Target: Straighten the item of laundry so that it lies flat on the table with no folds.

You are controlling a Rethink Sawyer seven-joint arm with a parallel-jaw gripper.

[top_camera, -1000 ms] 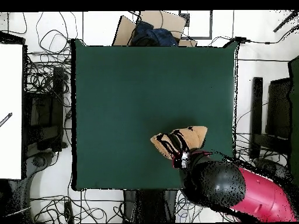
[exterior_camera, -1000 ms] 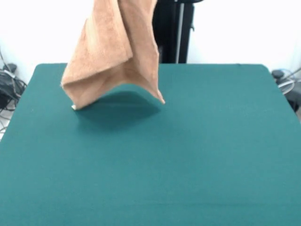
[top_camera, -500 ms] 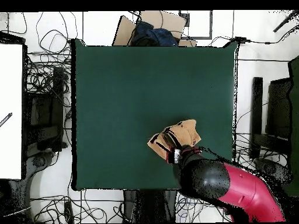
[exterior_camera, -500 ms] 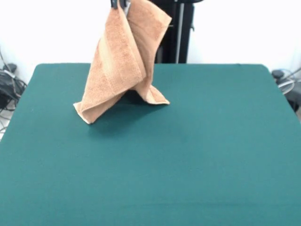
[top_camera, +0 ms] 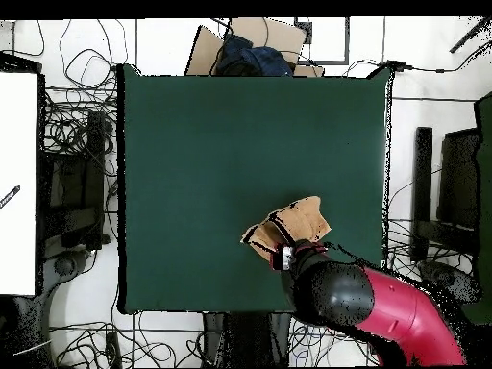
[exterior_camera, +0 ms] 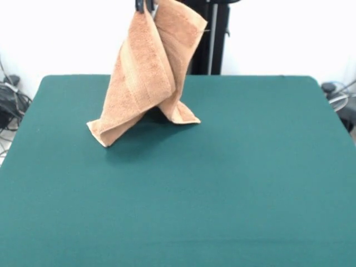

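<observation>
The orange-tan towel (exterior_camera: 150, 67) hangs folded from my gripper (exterior_camera: 146, 5), whose tips show at the top edge of the front view. The gripper is shut on the towel's upper edge. The towel's two lower corners rest on the dark green table (exterior_camera: 233, 178) at its far left part, and the cloth rises in a tent between them. In the overhead view the towel (top_camera: 306, 219) shows near the table's (top_camera: 211, 154) bottom right, partly hidden by my gripper (top_camera: 284, 254) and the red and black arm (top_camera: 384, 307).
Cables (top_camera: 82, 144) and equipment lie on the floor around the table. A cardboard box (top_camera: 245, 43) stands beyond the table's top edge in the overhead view. The black pedestal (exterior_camera: 208, 36) stands behind the towel.
The towel has come down: one second ago it hung with its lower edge just above the table, now both lower corners rest on the cloth. Little has moved in the last half second.
</observation>
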